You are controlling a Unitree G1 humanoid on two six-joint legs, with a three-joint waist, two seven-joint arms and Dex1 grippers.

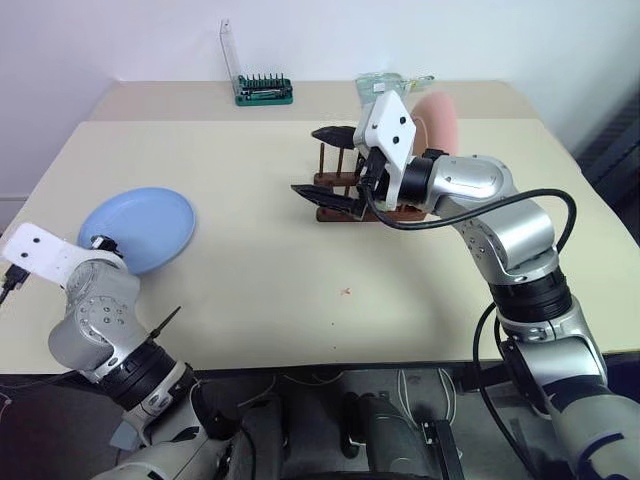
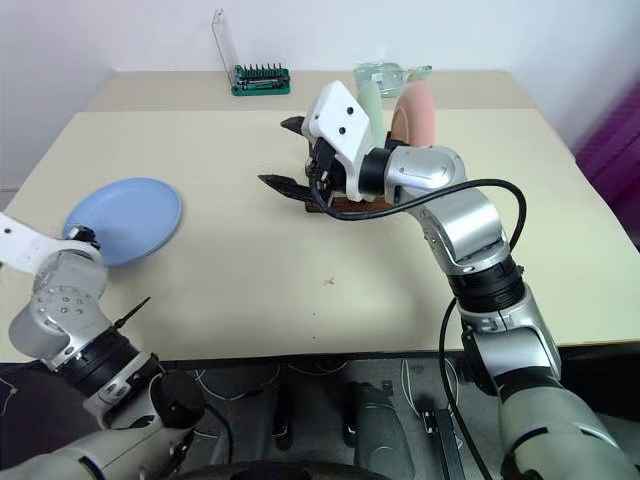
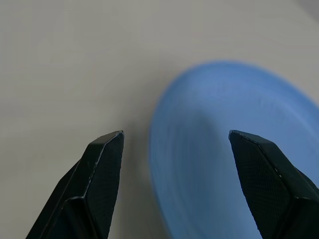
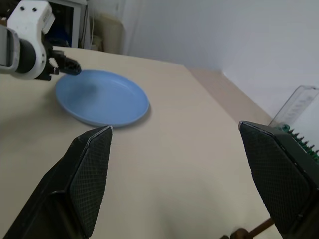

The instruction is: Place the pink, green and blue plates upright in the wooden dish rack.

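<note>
left gripper point(image 3: 174, 144) hangs low at the robot's left, fingers spread; right gripper point(image 1: 328, 167) is extended forward, roughly level, fingers wide apart

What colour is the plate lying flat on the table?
Light blue; the plate shows best in the right wrist view.

A robot test bench in a lab-like room

A plain beige table point(image 1: 300, 260) is filling most of the left eye frame, standing against a bare white wall point(image 1: 120, 40) running along the top; nothing domestic is surrounding it. At top centre a green screwdriver bit set point(image 1: 263, 90) with its clear lid raised is sitting on the table's far strip, a workshop tool rather than kitchenware. Along the bottom edge, cables point(image 1: 400, 385) are hanging beneath the tabletop. In the upper left of the right wrist frame, what may be shelving or equipment point(image 4: 75, 20) is standing against the wall, too dim to identify.
</note>
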